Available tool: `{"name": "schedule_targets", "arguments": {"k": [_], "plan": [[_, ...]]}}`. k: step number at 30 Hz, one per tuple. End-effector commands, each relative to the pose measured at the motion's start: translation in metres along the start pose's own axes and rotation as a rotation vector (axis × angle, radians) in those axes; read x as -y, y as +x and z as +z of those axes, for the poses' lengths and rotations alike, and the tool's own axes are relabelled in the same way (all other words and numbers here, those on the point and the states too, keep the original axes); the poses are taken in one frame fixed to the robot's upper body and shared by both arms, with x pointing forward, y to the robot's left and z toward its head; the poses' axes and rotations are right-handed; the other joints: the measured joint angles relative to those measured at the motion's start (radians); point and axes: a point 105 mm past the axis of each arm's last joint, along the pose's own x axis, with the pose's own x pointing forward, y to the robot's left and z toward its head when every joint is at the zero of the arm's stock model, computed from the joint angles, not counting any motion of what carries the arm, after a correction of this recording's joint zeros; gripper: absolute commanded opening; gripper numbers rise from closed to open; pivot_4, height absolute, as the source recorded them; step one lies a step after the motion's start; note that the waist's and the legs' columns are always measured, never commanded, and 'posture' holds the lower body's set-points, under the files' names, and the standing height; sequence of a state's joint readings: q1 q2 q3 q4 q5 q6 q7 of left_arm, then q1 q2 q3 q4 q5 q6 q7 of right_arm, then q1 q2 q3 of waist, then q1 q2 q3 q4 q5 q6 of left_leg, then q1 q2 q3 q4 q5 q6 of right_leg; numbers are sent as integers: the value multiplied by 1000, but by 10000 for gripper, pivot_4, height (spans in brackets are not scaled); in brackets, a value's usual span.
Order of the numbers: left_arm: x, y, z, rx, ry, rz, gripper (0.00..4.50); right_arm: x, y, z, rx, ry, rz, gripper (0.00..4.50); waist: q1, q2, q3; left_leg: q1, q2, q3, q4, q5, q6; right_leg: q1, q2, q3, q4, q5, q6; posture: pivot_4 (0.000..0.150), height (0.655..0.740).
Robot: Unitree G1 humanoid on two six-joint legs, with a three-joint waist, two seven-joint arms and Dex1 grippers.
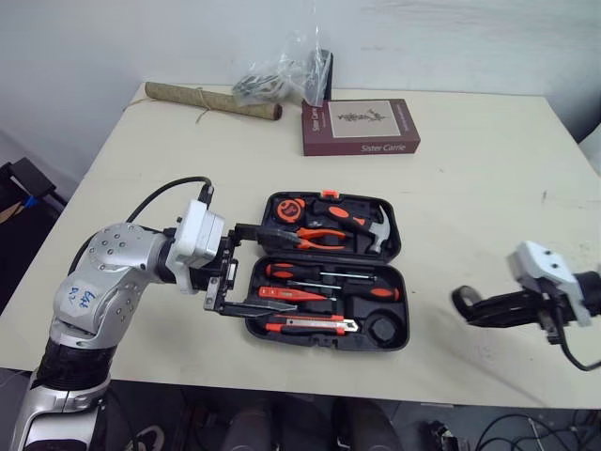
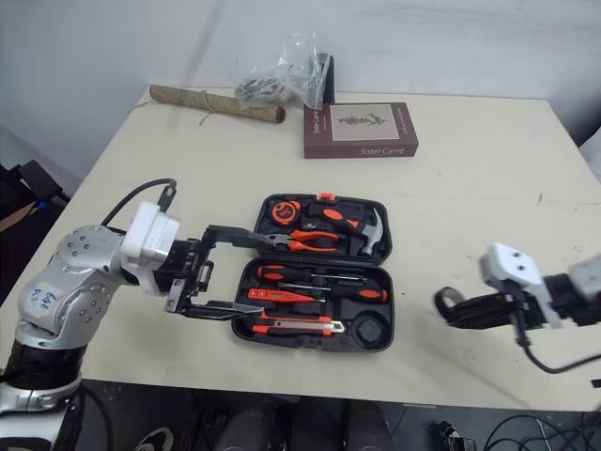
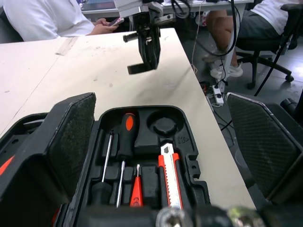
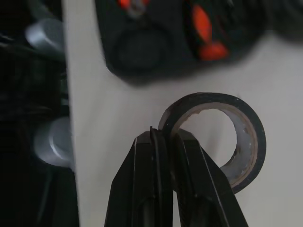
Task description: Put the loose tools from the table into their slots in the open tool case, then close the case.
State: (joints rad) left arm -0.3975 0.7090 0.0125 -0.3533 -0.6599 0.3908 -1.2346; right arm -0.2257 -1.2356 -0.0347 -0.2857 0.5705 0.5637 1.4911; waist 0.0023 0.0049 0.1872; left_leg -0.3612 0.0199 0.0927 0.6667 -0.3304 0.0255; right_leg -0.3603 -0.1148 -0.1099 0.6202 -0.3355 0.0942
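Observation:
The black tool case [image 1: 405, 282] lies open in the middle of the table. Its far half holds a hammer [image 1: 380, 228], pliers [image 1: 315, 237] and a tape measure [image 1: 285, 209]. Its near half holds screwdrivers [image 1: 324, 277] and a utility knife [image 1: 310, 325]. A round slot [image 1: 383, 327] at its near right corner is empty. My left gripper [image 1: 268, 271] is open, its fingers astride the case's left edge. My right gripper [image 1: 481, 308] is to the right of the case, just above the table. It is shut on the rim of a black tape roll [image 4: 246, 137].
A maroon book [image 1: 361, 126], a rolled mat [image 1: 211, 101] and a clear plastic bag [image 1: 286, 75] lie along the far edge of the table. In the left wrist view, people [image 3: 42, 19] sit beyond the table's right side.

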Motion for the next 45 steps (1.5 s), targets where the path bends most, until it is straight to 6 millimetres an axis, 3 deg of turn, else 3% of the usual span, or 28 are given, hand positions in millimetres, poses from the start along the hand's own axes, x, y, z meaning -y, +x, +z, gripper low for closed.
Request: {"name": "schedule_targets", "arguments": {"k": [1,5,10,18,26,34,40,45], "plan": [[4,2,-1,-16,28,-16,45000,-15,29,22,-6,-13,107,913,3,-2,1,-1,0,0,1,0,0,-1,0,0,0,0,0,1500,7400],[5,1,-4,-30,22,-1,45000,-13,54,38,-56,-59,146,913,10,-3,2,-11,-1,-2,8,-1,1,-8,-2,0,1,0,0,1500,7400],[6,0,-6,-41,18,17,45000,-6,69,39,-120,-59,144,913,14,-3,2,-14,-1,-2,9,-1,1,-12,-2,0,3,0,0,1500,7400],[11,-3,-7,-61,2,26,45000,3,61,24,-284,-65,106,913,12,-3,2,-15,-1,-1,12,-1,2,-13,-2,0,5,0,0,1500,7400],[11,-3,-8,-66,-3,26,45000,6,55,10,-329,-46,93,913,10,-3,2,-15,-1,-1,12,-1,3,-13,-2,0,6,0,0,1500,7400],[10,-9,-7,-80,-6,31,45000,12,66,-11,-344,-19,76,913,14,-3,2,-15,-1,-1,13,-2,3,-12,-2,0,6,0,0,1500,7400],[11,-8,-8,-80,-7,28,45000,18,72,-6,-315,-37,40,913,9,-8,-2,-15,0,-1,14,-2,3,-12,-2,0,6,0,0,1500,7400],[12,-8,-8,-79,-8,29,45000,15,64,5,-265,-86,63,22313,-1,-9,-2,-14,0,-1,13,-2,3,-11,-2,0,6,0,0,1500,7400]]}}
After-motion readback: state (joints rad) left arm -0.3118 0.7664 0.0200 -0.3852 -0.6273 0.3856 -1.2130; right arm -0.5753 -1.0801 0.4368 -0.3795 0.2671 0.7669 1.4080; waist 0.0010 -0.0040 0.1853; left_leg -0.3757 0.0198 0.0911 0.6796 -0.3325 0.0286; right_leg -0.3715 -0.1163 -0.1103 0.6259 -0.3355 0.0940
